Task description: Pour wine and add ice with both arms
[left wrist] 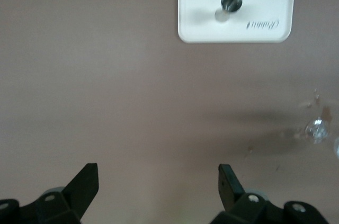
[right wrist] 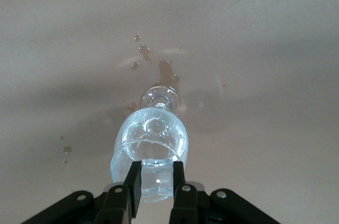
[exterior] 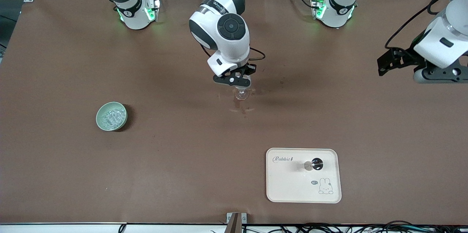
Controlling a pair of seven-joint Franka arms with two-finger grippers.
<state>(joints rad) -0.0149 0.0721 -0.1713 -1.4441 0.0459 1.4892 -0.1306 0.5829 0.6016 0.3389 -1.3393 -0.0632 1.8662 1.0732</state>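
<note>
A clear stemmed glass [exterior: 241,95] stands upright mid-table, and also shows in the right wrist view [right wrist: 153,131]. My right gripper [exterior: 239,85] hangs right over its mouth. In the right wrist view the gripper [right wrist: 157,167] is shut on one clear ice chunk [right wrist: 158,181], held at the glass's rim. More ice [exterior: 110,116] lies in the pale green bowl [exterior: 99,120] toward the right arm's end of the table. My left gripper [exterior: 384,63] moves open and empty above the left arm's end of the table. Its fingers also show spread in the left wrist view [left wrist: 158,170].
A cream tray [exterior: 292,185] with a rabbit print lies nearer the front camera and holds a small shiny dark knob [exterior: 315,164]. Brownish spill spots [exterior: 239,108] mark the cloth beside the glass's foot. The left wrist view shows the tray [left wrist: 265,1] and the glass [left wrist: 318,128].
</note>
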